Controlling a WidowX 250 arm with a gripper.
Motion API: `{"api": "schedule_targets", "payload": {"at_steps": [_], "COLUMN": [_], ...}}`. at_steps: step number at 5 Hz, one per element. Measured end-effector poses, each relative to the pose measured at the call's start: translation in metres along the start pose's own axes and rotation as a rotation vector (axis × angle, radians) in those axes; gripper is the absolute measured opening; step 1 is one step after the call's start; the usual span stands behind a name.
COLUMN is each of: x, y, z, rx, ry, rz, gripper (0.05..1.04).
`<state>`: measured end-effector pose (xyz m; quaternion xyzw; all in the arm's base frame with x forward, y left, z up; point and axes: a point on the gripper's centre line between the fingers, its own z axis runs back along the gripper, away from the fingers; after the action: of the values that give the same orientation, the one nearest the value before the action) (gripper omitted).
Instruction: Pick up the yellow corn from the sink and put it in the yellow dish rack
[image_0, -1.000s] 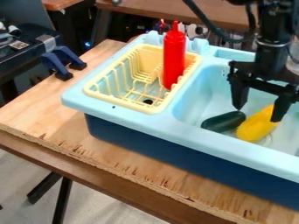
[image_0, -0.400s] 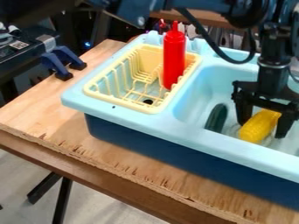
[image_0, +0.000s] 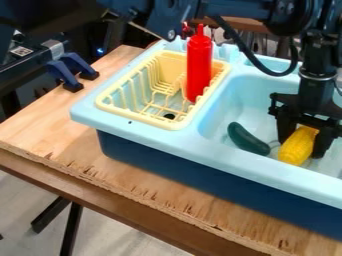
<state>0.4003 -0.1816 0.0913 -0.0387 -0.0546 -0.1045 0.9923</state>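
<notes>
Corn (image_0: 298, 147), upper end between jaws closed on its sides, lower end beneath them.

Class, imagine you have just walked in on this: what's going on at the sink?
A black robot arm has its tool down in the pale blue sink basin, around a yellow toy corn cob. Whether it has a firm hold can't be told. A dark green toy vegetable lies beside the cob in the basin. Next to the basin, a red squeeze bottle stands upright in a yellow dish rack.
</notes>
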Motion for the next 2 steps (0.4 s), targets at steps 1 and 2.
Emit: {"api": "schedule_targets", "payload": {"at_steps": [1,2], "x": [-0.002,-0.014], "y": [0.0,0.001], "z": [0.0,0.012], "rx": [0.007,0.012], "ry": [-0.017,-0.027], "rz": [-0.001,-0.001], "gripper": [0.682,0.682]}}
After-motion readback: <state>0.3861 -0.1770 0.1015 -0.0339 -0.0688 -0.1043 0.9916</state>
